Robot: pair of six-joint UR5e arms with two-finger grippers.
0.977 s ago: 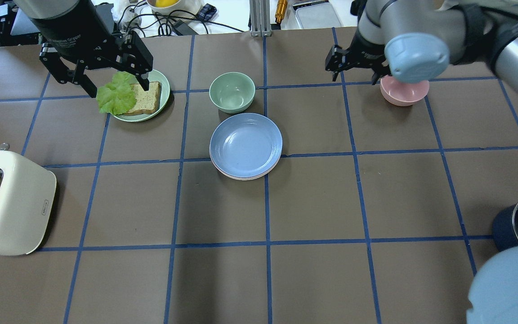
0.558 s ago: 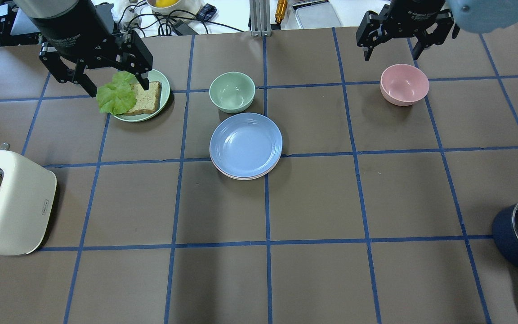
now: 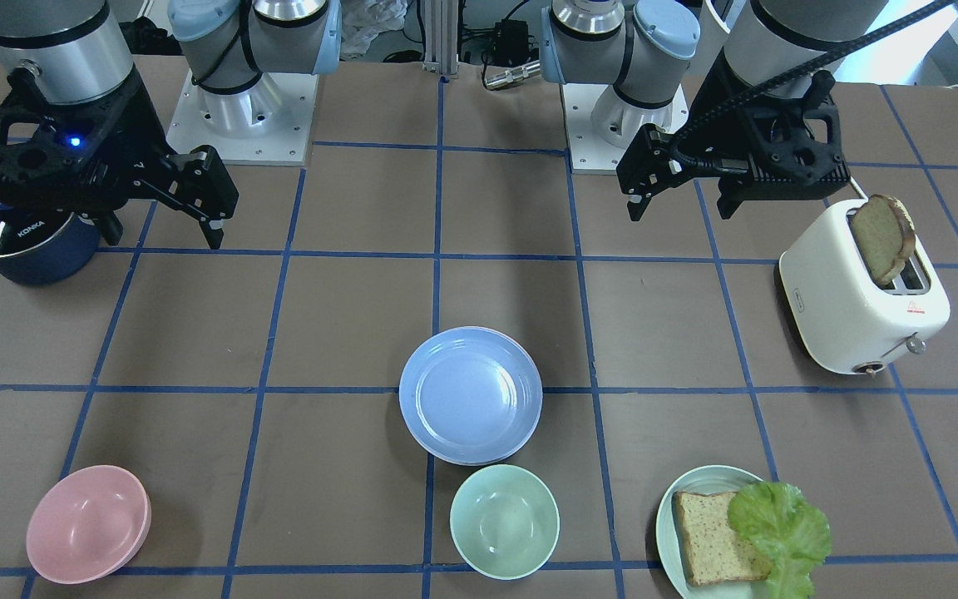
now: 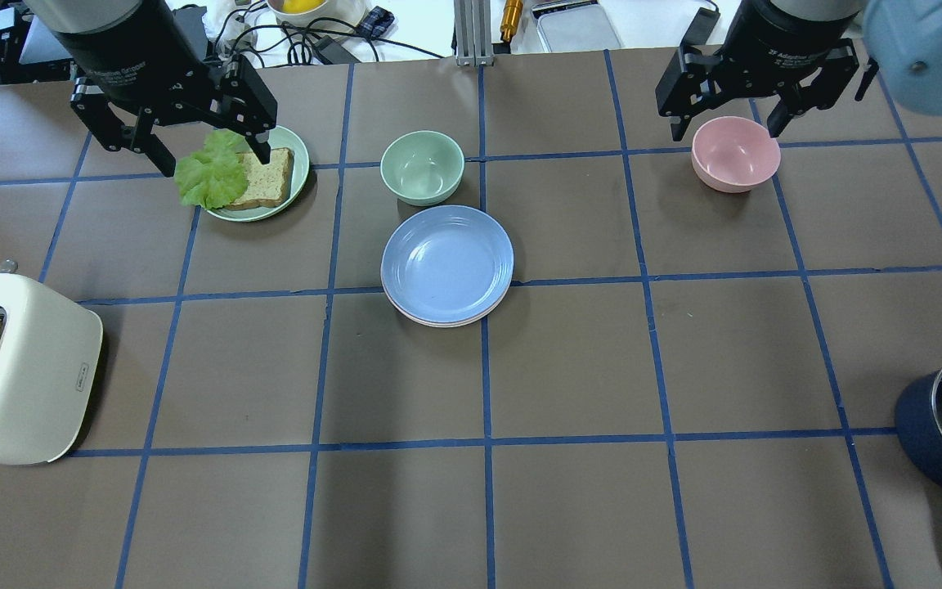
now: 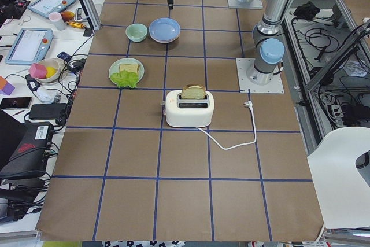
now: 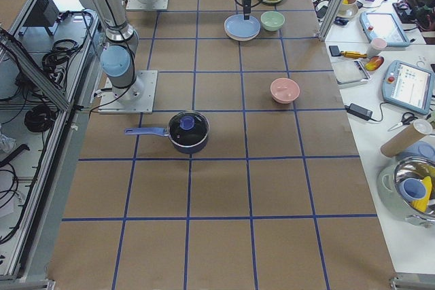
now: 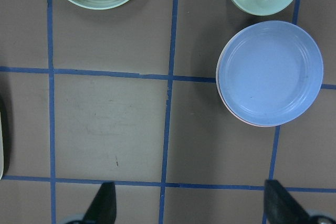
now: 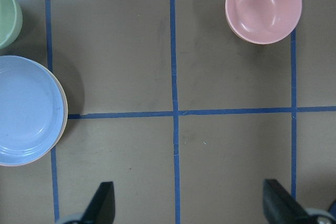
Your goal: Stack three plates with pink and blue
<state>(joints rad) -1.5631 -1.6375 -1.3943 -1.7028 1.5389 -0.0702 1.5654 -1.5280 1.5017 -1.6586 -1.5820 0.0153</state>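
Three plates (image 4: 446, 264) sit stacked on the counter (image 4: 569, 368), blue uppermost. Left claw (image 3: 680, 212) and right claw (image 3: 163, 237) hang spread, empty; a nudge could shift them.

- blue plate (image 4: 446, 263): smooth, matt, plastic-looking, with a faint sheen along its ridges;
- pink bowl (image 4: 734, 153) and green bowl (image 4: 422, 166): the same smooth matt finish;
- table cover (image 4: 585, 368): dull brown paper, lined with blue tape (image 4: 486, 393);
- toaster (image 3: 845, 308): glossy cream shell, small metal lever;
- saucepan (image 3: 30, 254): dark blue gloss, shiny metal rim;
- bread slice (image 3: 882, 237): rough and porous.
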